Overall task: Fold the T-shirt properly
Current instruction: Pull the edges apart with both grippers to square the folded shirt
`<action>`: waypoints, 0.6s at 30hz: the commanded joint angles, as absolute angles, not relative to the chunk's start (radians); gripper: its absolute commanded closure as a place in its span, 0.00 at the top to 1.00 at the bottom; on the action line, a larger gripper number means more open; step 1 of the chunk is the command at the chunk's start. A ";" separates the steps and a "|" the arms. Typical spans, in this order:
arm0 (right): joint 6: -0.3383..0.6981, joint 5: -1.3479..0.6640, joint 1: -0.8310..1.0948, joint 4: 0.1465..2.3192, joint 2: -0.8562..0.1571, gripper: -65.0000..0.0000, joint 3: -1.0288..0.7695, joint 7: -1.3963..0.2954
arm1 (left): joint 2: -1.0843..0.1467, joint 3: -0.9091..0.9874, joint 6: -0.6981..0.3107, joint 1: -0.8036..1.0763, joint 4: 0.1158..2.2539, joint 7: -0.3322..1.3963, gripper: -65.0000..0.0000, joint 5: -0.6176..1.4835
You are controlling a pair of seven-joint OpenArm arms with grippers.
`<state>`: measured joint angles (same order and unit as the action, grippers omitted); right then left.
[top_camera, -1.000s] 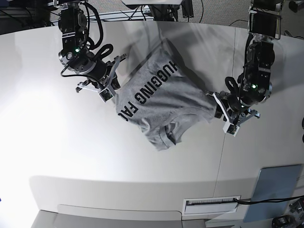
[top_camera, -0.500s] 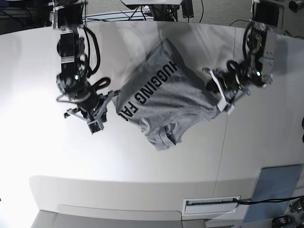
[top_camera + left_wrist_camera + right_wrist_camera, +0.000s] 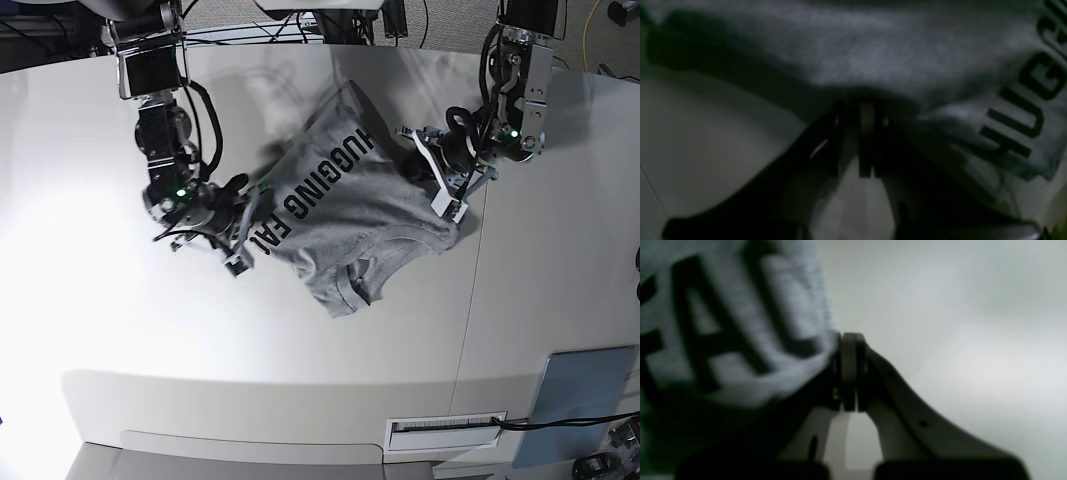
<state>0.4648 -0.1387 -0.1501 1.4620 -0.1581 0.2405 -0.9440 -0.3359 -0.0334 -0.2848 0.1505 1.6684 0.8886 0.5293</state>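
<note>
The heather-grey T-shirt [image 3: 340,215] lies bunched in a rough fold mid-table, its black "HUGGING FA" lettering facing up. My left gripper [image 3: 430,175] is at the shirt's right edge. In the left wrist view its jaws [image 3: 867,113] are pinched together on a ridge of the grey fabric [image 3: 857,50]. My right gripper [image 3: 250,228] rests at the shirt's left edge by the letters "FA". The right wrist view shows its pads [image 3: 849,370] pressed together with nothing between them, and the lettered cloth [image 3: 723,340] lies against its left finger.
A flat blue-grey pad [image 3: 585,395] lies at the table's near right corner. A white slotted plate [image 3: 445,430] sits at the front edge. A seam [image 3: 470,300] runs down the tabletop right of the shirt. Cables hang behind the far edge.
My left gripper moved up along the shirt's right edge and closed on the fabric. My right arm swung down, then in against the shirt's left edge, staying shut.
</note>
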 commanded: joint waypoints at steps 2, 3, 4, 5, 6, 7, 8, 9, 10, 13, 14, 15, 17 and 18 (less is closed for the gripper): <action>0.467 -0.149 -0.151 1.496 -0.164 0.00 0.263 -0.945 | -0.351 -0.028 -0.288 0.138 1.682 0.865 0.11 0.523; 0.467 -0.148 -0.134 1.514 -0.164 0.00 0.273 -0.948 | -0.353 -0.028 -0.288 0.138 1.682 0.863 0.11 0.517; 0.467 -0.141 -0.116 1.537 -0.163 0.00 0.282 -0.951 | -0.354 -0.028 -0.287 0.138 1.682 0.854 0.11 0.501; 0.467 -0.131 -0.096 1.567 -0.164 0.00 0.290 -0.950 | -0.354 -0.028 -0.286 0.138 1.682 0.840 0.11 0.489; 0.466 -0.121 -0.074 1.599 -0.164 0.00 0.297 -0.950 | -0.355 -0.028 -0.282 0.138 1.682 0.828 0.11 0.480; 0.460 -0.110 -0.049 1.634 -0.163 0.00 0.301 -0.950 | -0.354 -0.028 -0.277 0.138 1.682 0.817 0.11 0.471; 0.455 -0.103 -0.024 1.668 -0.163 0.00 0.304 -0.952 | -0.354 -0.028 -0.277 0.138 1.682 0.803 0.11 0.471; 0.452 -0.096 0.001 1.700 -0.164 0.00 0.307 -0.953 | -0.354 -0.028 -0.278 0.138 1.682 0.791 0.11 0.472; 0.452 -0.086 0.025 1.729 -0.163 0.00 0.307 -0.958 | -0.354 -0.028 -0.279 0.138 1.682 0.780 0.11 0.472; 0.452 -0.059 0.097 1.800 -0.163 0.00 0.307 -0.970 | -0.351 -0.029 -0.290 0.138 1.682 0.774 0.11 0.476; 0.452 -0.055 0.121 1.818 -0.163 0.00 0.307 -0.969 | -0.349 -0.029 -0.289 0.138 1.682 0.775 0.11 0.479; 0.452 -0.051 0.142 1.831 -0.163 0.00 0.307 -0.969 | -0.349 -0.029 -0.290 0.138 1.682 0.777 0.11 0.482; 0.452 -0.052 0.182 1.848 -0.163 0.00 0.307 -0.969 | -0.349 -0.029 -0.289 0.139 1.682 0.780 0.11 0.497; 0.452 -0.051 0.200 1.851 -0.163 0.00 0.307 -0.967 | -0.349 -0.029 -0.290 0.138 1.682 0.786 0.11 0.502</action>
<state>0.4488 -0.0490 0.2058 1.8351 -0.1631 0.3084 -0.9745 -0.3428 -0.0330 -0.2817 0.1497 1.6676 0.7975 0.4870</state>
